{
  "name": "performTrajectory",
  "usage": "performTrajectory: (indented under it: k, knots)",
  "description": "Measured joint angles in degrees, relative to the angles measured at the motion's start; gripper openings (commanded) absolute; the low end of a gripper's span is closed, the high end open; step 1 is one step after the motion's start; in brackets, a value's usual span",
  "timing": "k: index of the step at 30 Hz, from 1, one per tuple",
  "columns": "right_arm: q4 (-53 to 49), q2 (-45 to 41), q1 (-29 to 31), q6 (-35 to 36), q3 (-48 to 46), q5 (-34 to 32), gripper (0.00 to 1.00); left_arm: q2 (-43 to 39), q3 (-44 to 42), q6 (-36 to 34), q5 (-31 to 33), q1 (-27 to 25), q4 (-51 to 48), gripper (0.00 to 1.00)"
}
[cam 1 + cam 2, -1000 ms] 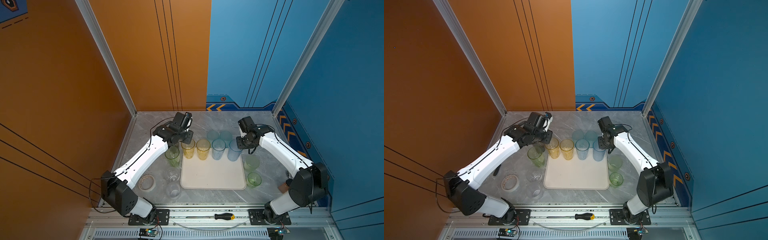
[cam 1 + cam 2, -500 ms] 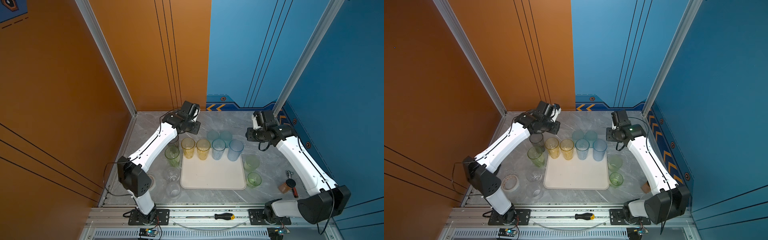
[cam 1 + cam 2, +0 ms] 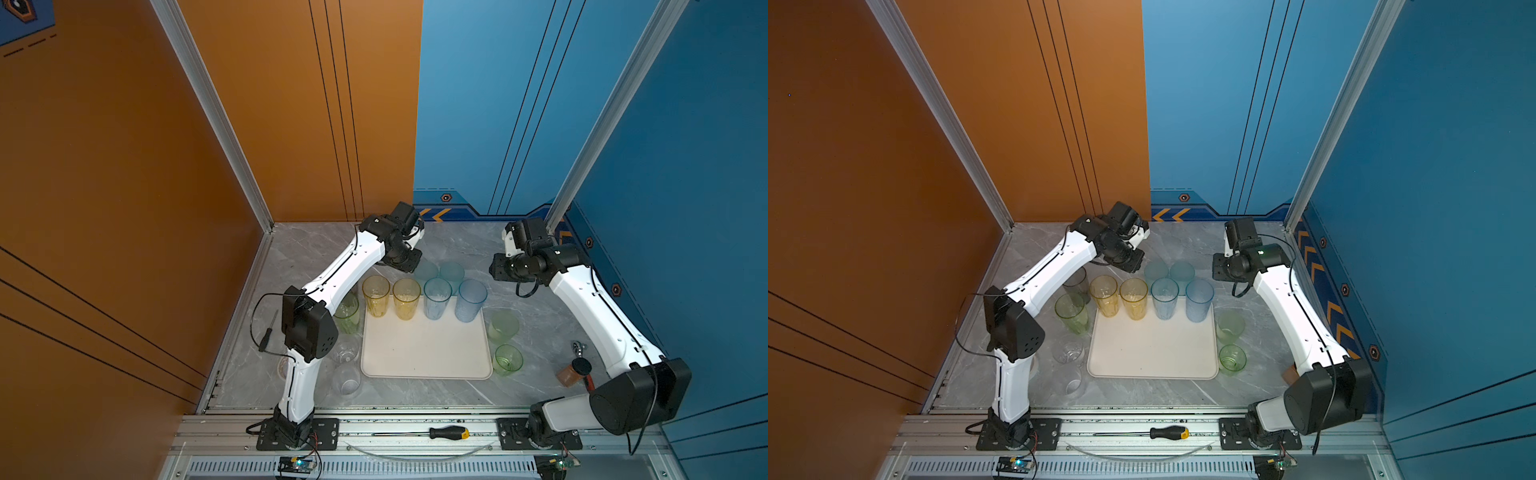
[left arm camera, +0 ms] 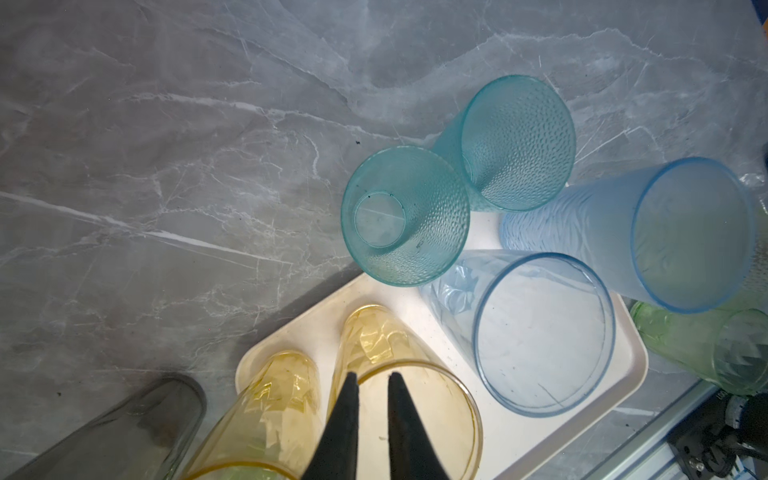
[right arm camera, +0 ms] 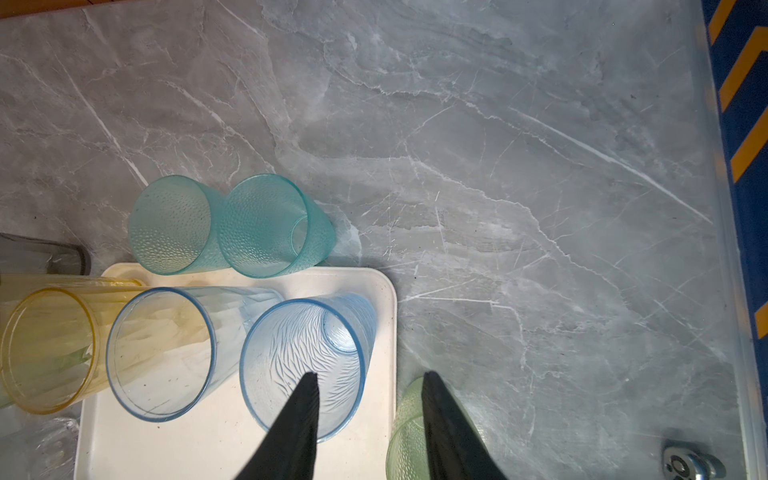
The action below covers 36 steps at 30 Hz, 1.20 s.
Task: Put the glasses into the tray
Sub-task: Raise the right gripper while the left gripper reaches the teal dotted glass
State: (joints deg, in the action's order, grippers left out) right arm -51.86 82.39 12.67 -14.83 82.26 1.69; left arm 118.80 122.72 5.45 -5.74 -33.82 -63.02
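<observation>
Grey marble desk (image 3: 316, 257) in an orange-and-blue booth, cream tray (image 3: 424, 353) in the middle. Progress by my count: four of twelve in. Two yellow glasses (image 3: 376, 297) and two blue glasses (image 3: 436, 299) stand upright in a row along the tray's far edge. Eight to go, all on the desk: two teal glasses (image 3: 452, 270) just behind the tray, smoky grey glass (image 3: 1077, 284) and tall green glass (image 3: 1073, 313) off its left side, two clear glasses (image 3: 345, 351) nearer on that side, two right-side green glasses (image 3: 508, 359) off the other side. Roughly a third done. Left tool (image 4: 372, 376): fingers a narrow slit apart, nothing between them, hanging over the yellow glasses, touching none as far as I can tell. Right tool (image 5: 370, 374): fingers clearly apart, empty, above the tray's far right corner, no contact visible
</observation>
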Motion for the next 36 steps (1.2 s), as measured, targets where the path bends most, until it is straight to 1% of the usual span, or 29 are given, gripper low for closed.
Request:
performTrajectory:
  k: [7, 12, 17, 36]
  knots:
    - [0.0, 1.0, -0.9, 0.5, 0.0, 1.5, 0.41, 4.3, 4.6, 1.4, -1.4, 0.3, -1.1, 0.18]
    - [0.0, 1.4, -2.0, 1.3, 0.0, 2.3, 0.40, 7.4, 7.4, 2.7, -2.6, 0.4, -1.1, 0.21]
    - [0.1, 1.7, -3.2, 1.5, 0.0, 2.9, 0.41, 9.2, 9.2, 3.3, -2.7, 0.4, -1.3, 0.21]
    - [0.6, 2.1, -6.3, 3.0, -0.1, 4.8, 0.41, 15.2, 13.6, 3.7, 1.1, 0.4, -1.7, 0.21]
